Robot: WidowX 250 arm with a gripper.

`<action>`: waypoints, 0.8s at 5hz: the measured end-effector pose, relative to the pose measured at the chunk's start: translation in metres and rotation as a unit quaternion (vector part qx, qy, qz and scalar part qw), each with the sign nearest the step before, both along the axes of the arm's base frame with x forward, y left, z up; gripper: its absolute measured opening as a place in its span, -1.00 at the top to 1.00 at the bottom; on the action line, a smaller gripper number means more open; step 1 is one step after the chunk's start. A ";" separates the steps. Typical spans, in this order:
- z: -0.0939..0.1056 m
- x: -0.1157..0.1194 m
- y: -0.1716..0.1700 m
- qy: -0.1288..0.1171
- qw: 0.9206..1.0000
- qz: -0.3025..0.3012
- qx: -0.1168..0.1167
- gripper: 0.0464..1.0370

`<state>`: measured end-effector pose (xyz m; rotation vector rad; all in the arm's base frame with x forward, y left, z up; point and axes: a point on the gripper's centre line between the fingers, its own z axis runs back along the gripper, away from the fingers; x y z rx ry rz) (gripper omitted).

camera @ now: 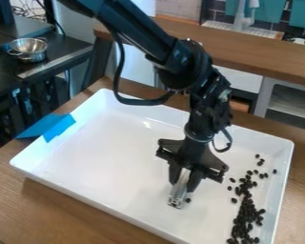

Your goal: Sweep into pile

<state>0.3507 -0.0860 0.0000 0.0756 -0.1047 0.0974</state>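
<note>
Nearest me is one brown wood-grained table (85, 217), under and around the fingers of my gripper (183, 185). On it lies one white, shallow, high-rimmed tray (104, 162), spreading on all sides of the fingers. Dark beans (247, 212) lie in it to the picture-right of the fingers, in a long ragged band running from the near side toward the far side, too many and too crowded for me to count. One single bean (188, 200) sits just beside the tool. That one tool, a silvery bar (178, 190), is clamped between my fingers, which stand narrow around it; its long axis is steep, its lower end pointing down and slightly to the picture-left. I can't tell if it touches the tray. Beyond the fingers, to the picture-left, one patch of blue tape (58, 127) crosses the tray's rim. Farther off are one long wooden counter (263, 57) and, at far left, a metal bowl (29, 49) on a dark table (69, 50).
</note>
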 end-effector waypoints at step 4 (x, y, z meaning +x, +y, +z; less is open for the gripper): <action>0.018 0.010 -0.046 0.022 0.999 -0.013 -0.036 0.41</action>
